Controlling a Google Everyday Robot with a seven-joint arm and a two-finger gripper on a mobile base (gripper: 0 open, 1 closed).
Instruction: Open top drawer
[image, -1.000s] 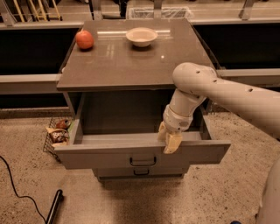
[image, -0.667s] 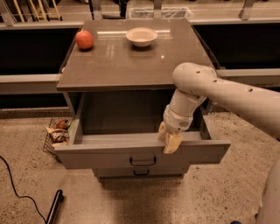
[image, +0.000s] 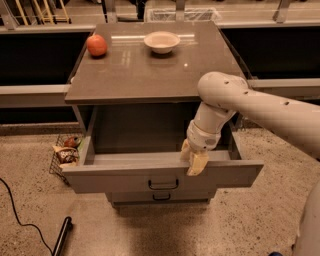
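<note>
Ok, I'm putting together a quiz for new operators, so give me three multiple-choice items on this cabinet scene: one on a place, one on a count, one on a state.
1. The pincer is:
A) raised far overhead
B) at the front edge of the top drawer
C) out of sight

2. How many things stand on the cabinet top?
A) two
B) four
C) none

3. The top drawer is:
A) shut flush
B) pulled out
C) taken out altogether

Answers:
1 B: the pincer sits at the drawer's front panel, right of its handle.
2 A: only an apple and a bowl stand there.
3 B: the drawer juts forward and its inside shows below the cabinet top.
</note>
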